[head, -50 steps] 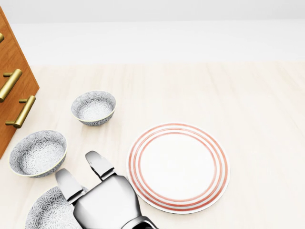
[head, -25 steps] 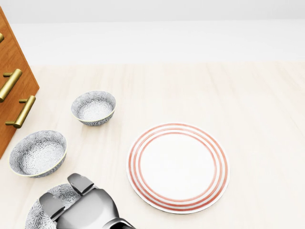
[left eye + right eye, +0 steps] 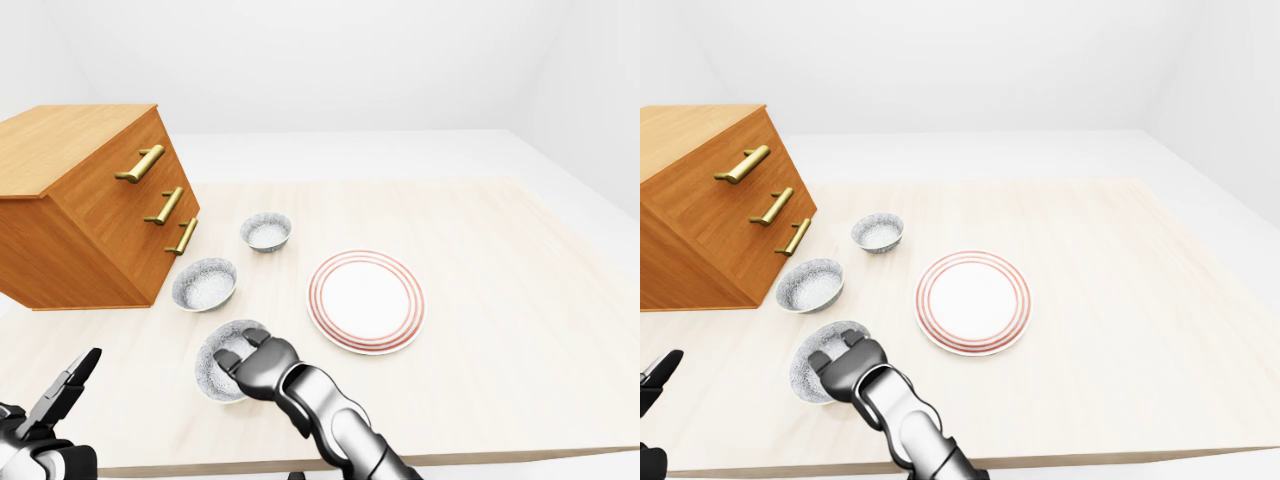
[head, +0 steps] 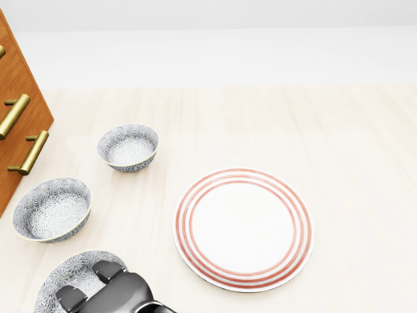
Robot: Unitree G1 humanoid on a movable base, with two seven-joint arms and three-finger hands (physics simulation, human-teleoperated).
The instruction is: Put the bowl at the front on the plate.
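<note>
Grey patterned bowl (image 4: 62,277) is sitting on the worktop (image 4: 352,150) at seven o'clock from the plate (image 4: 243,228). The right hand (image 3: 258,362) is curling its fingers (image 4: 107,270) over the rim, seemingly pinching it to lift; left hand (image 3: 55,398) is idling, fingers spread.

Lowest bowl (image 4: 65,274) partly under the right robot hand (image 4: 120,293) (both past head view's bottom edge)

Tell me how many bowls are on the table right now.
3, in a row left of the plate in the left-eye view: the top bowl, the middle bowl beside the drawers, and the bottom bowl under the right hand. None looks hidden.
</note>
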